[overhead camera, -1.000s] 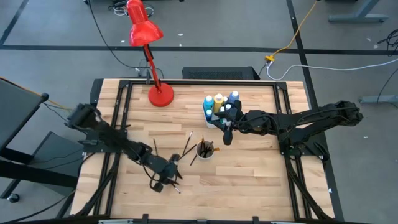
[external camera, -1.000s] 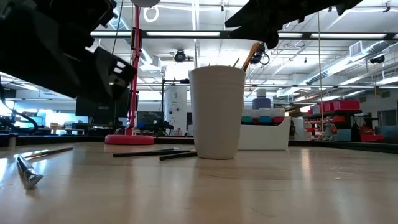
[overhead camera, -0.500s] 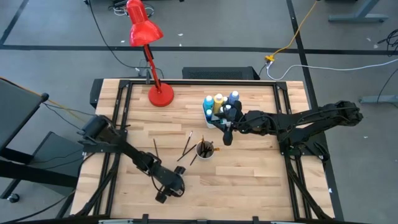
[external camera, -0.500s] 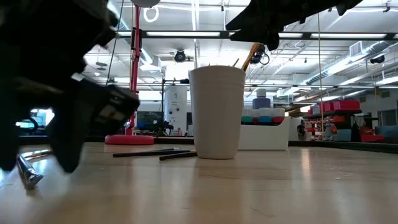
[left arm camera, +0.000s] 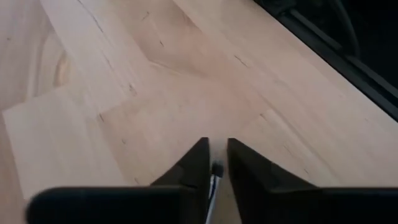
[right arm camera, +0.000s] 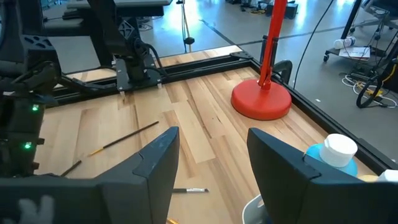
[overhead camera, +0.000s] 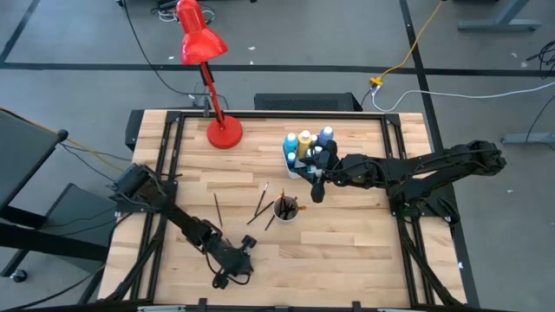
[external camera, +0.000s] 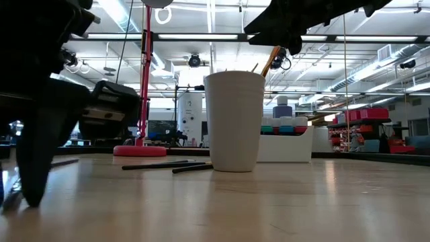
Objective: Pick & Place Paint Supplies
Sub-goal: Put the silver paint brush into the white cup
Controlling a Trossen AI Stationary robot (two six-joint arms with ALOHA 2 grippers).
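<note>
Near table front, left tool (left arm camera: 214, 168) angled down, fingers pinching brush (left arm camera: 213, 180).

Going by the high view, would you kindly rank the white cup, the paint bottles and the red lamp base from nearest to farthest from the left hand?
1. White cup, table middle, nearest the left hand.
2. Paint bottles, far side, right of centre.
3. Red lamp base, far edge; too close to the bottles to call.

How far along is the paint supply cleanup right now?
Done: several bottles stand grouped in the white caddy, and a few brushes sit in the white cup. In hand: the left gripper is down over one brush near the table's front edge. Left: three loose brushes lie beside the cup. The right gripper hovers by the caddy, jaws open.
</note>
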